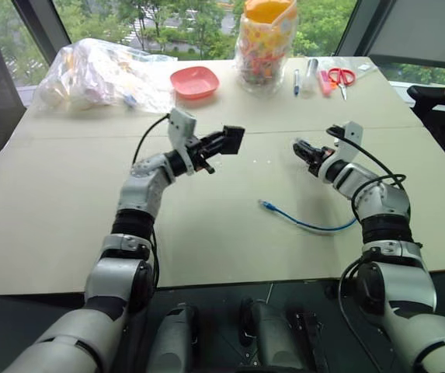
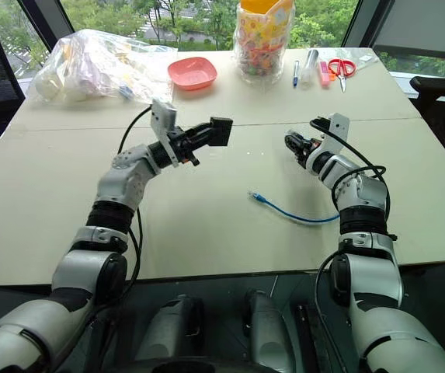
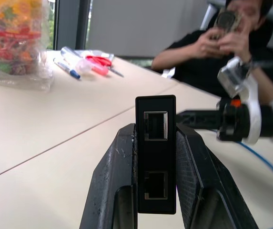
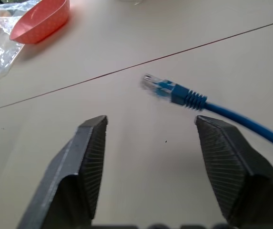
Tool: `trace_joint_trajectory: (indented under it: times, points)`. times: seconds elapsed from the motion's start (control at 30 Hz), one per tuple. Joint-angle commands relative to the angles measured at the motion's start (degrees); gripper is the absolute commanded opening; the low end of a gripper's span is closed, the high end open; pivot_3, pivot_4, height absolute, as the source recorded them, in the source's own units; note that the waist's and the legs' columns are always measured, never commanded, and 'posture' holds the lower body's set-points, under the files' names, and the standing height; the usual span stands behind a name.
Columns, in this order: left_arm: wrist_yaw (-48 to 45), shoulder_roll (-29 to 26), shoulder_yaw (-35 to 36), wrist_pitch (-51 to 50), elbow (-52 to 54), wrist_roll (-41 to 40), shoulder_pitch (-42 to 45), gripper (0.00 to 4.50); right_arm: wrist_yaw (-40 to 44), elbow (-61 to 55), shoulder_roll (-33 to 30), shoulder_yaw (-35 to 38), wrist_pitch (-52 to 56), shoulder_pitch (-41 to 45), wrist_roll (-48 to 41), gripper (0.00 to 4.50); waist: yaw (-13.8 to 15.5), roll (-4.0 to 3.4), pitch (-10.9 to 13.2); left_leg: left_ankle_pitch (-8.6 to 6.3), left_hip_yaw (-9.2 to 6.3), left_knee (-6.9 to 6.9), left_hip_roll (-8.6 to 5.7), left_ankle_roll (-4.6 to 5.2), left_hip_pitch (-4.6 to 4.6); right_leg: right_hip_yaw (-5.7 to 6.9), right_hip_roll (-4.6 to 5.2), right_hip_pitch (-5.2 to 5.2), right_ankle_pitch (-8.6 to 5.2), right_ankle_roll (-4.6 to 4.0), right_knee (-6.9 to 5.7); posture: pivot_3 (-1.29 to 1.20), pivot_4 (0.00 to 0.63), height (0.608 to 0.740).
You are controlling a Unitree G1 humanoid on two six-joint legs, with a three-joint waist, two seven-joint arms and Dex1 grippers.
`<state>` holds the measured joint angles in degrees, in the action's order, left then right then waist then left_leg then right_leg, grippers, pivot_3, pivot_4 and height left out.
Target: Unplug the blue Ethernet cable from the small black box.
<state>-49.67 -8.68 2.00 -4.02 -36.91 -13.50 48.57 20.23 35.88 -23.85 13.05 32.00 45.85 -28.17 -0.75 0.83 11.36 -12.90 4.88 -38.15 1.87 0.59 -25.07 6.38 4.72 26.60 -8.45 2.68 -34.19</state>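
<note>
Blue Ethernet cable (image 1: 304, 221) lies loose on the beige table (image 1: 67, 217), both of its ends free, its clear plug pointing toward the table's middle seam. Above that seam, the left gripper (image 1: 224, 142) pinches the small black box (image 3: 156, 152) between its two fingers, both ports facing outward with nothing in them. Right of the box and apart from it, the right gripper (image 4: 150, 157) hangs with fingers spread wide, holding nothing, near the cable.

An office: pale meeting table (image 1: 67, 233), pens (image 1: 297, 81), scissors (image 1: 342, 77), big windows (image 1: 168, 23) over trees
</note>
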Motion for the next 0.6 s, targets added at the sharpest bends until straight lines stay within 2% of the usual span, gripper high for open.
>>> trace_joint_trajectory:
  times: [0.03,0.1,0.2,0.5,0.53,0.57,0.6]
  points:
    - [2.34,0.18,-1.07,7.66,-2.98,2.95,0.84,0.48,7.23,-10.94,-1.52,-4.24,7.67,-3.34,-1.4,4.44,0.08,0.0,0.0,0.0,-0.04,0.0,0.02,0.0,0.0,0.0,0.0,0.01,0.0,0.0,-0.01,0.0,0.15,0.74]
    - [4.53,0.91,-1.4,12.08,-6.61,4.42,1.96,0.48,11.05,-20.92,-2.49,-7.85,11.83,-8.23,-2.51,4.44,0.15,0.0,0.0,0.0,-0.16,0.0,0.09,0.0,-0.02,0.02,0.0,0.01,-0.01,0.0,-0.01,0.0,0.15,0.74]
    - [6.17,2.4,-1.42,16.74,-12.42,5.47,4.42,0.48,10.72,-30.22,-2.43,-9.98,12.64,-12.95,-1.32,4.44,0.36,0.0,0.0,-0.01,-0.19,-0.01,0.11,0.01,-0.09,0.03,0.02,0.06,-0.01,0.01,0.01,0.0,0.15,0.74]
    - [10.41,5.3,-0.27,23.6,-28.9,7.97,10.9,0.48,10.28,-40.58,-0.5,-8.54,12.9,-19.0,-3.1,4.44,1.24,0.02,-0.02,-0.02,-0.18,-0.17,0.05,0.02,-0.23,0.1,0.16,0.11,0.03,0.08,0.07,0.0,0.15,0.74]
    - [9.83,5.17,-0.04,23.64,-29.73,7.87,11.15,1.51,10.34,-40.74,-0.19,-7.78,13.11,-19.05,-3.8,4.5,1.23,0.02,-0.02,-0.02,-0.17,-0.15,0.05,0.02,-0.25,0.1,0.16,0.14,0.04,0.08,0.06,0.0,0.15,0.74]
    - [9.22,5.01,0.04,23.7,-30.32,7.85,11.32,1.76,10.51,-40.89,-0.04,-7.18,13.19,-19.14,-4.36,4.5,1.24,0.02,-0.02,-0.02,-0.16,-0.15,0.05,0.02,-0.25,0.1,0.15,0.15,0.04,0.08,0.06,0.0,0.15,0.74]
    - [8.84,4.89,0.08,23.83,-30.74,7.89,11.46,2.2,10.65,-40.98,0.05,-6.83,13.25,-19.18,-4.65,4.5,1.3,0.02,-0.02,-0.02,-0.16,-0.14,0.06,0.02,-0.25,0.11,0.14,0.15,0.04,0.07,0.05,0.0,0.15,0.74]
